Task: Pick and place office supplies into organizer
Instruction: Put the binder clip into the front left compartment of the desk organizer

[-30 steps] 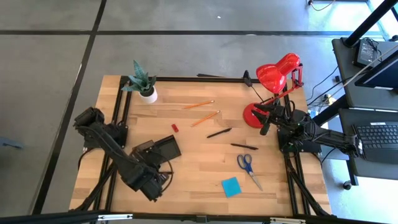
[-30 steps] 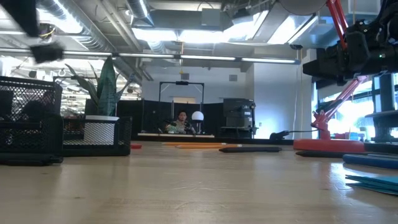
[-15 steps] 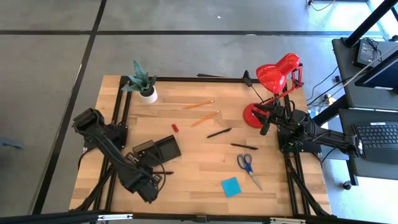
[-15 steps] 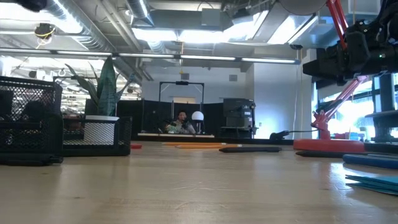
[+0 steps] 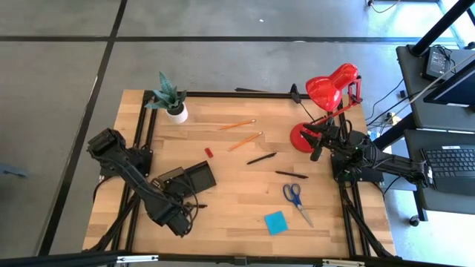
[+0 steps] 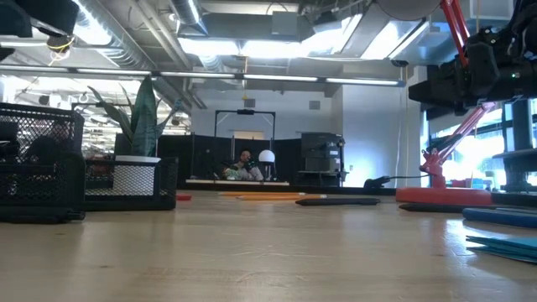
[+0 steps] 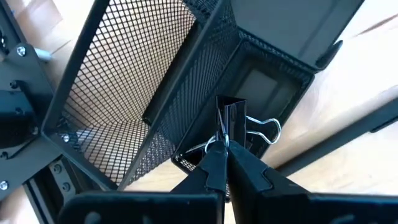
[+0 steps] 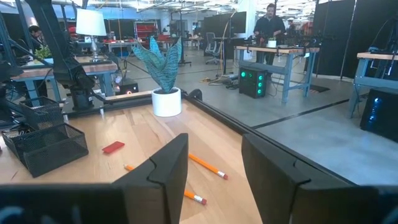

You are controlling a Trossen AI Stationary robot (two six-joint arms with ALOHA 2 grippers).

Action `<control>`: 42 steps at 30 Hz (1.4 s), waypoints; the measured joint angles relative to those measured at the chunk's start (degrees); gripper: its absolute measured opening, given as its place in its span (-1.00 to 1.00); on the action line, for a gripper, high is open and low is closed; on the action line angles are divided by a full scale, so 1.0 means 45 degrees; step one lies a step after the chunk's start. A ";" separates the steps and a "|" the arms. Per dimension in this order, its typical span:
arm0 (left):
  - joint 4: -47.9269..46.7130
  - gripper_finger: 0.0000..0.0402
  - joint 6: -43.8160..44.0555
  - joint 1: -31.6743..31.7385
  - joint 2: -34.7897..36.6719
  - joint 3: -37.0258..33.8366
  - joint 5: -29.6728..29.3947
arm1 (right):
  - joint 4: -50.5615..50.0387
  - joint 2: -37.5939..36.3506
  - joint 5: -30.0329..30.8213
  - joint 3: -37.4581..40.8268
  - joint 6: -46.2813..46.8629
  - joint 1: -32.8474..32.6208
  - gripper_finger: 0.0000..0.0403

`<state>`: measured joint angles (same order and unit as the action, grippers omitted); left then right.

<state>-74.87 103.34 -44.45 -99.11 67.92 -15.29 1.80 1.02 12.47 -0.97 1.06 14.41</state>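
**Left arm holds one clip over the organizer; eight supplies lie loose on the table**

Your left gripper [image 7: 222, 144] has its fingers [image 7: 214, 163] clenched on one small black binder clip [image 7: 239, 124], held just above the mesh organizer [image 5: 188, 178] at the left side of the table [image 5: 245, 215]. In the left wrist view the clip's wire handles stick out to one side, and the clip hangs over a small compartment beside the large mesh bin. Whether the clip touches the mesh, you cannot tell.

Your right gripper [image 8: 208, 165] waits near the base of the red desk lamp [image 5: 326, 96] at the table's right edge, fingers [image 8: 171, 162] parted and holding nothing.

Count what lies loose on the wood:
- two orange pencils [image 5: 237, 124], one near the back edge and the second [image 5: 245, 141] just in front of it, both angled alike
- three black pens, one [image 5: 261, 158] mid-table, another [image 5: 291, 175] nearer the right arm and a third just in front of the organizer
- one pair of blue-handled scissors [image 5: 296, 198], just in front of the second pen
- one blue sticky-note pad [image 5: 275, 222] near the front edge, beside the scissors
- one tiny red piece [image 5: 208, 152], between the organizer and the pencils

One potted plant [image 5: 172, 100] stands at the back left corner. In the low view, one person sits far off in the room behind the table.
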 joint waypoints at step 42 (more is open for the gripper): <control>0.0100 -0.99 -0.2359 0.1069 -0.0787 0.0005 0.0819 | 0.0000 -0.0004 0.0000 -0.0005 0.0000 0.0000 -0.24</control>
<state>-74.42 92.73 -39.64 -102.65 67.94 -11.60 1.80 1.00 12.47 -0.99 1.06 14.41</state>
